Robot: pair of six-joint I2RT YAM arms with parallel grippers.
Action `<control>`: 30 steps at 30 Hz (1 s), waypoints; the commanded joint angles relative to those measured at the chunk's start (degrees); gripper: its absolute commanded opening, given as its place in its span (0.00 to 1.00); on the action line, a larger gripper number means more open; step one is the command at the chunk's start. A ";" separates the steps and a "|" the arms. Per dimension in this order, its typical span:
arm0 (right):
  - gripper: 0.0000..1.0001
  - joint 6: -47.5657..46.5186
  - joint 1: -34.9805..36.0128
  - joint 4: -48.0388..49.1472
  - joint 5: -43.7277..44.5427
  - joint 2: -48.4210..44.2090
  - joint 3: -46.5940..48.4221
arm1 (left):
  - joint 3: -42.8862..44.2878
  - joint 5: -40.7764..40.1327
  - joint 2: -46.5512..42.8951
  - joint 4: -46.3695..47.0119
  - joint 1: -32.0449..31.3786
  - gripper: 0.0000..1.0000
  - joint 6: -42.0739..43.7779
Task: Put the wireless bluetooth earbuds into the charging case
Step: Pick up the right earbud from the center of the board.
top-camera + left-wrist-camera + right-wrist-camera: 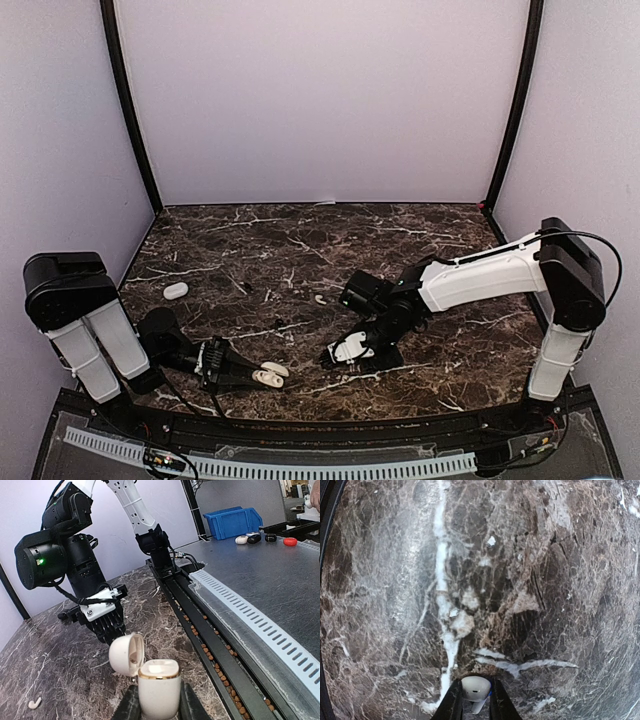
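Pinching one white earbud [475, 688] between the narrowed fingers of the right gripper [474, 699], low over the marble table [535, 580]. Clamped tight in the left gripper [159, 705]: the charging case [159, 682], upright, lid [127, 654] swung open, near the right gripper but apart from it. Cannot tell of any earbud seated inside. Farther out on the table, lying loose, a second earbud [34, 702]. Judged early: carrying over and inserting not yet done.

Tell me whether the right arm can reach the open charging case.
Probably yes: the charging case sits lid-open in the left fingers, and the right fingers, pinching an earbud, are close by with only bare tabletop between.
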 commanded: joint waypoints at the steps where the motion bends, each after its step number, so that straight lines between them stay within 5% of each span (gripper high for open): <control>1: 0.15 1.37 0.53 1.33 -1.53 -1.00 0.57 | -0.35 0.20 -0.26 12.49 -0.24 0.00 -0.54; 14: 0.13 6.92 0.36 14.77 -6.34 -11.39 -6.72 | -0.13 -0.36 -0.22 12.49 -0.24 0.00 -1.37; 30: 0.08 30.93 2.71 76.13 -6.24 -24.82 -28.39 | 5.63 -18.64 -2.36 12.47 -1.18 0.00 -14.11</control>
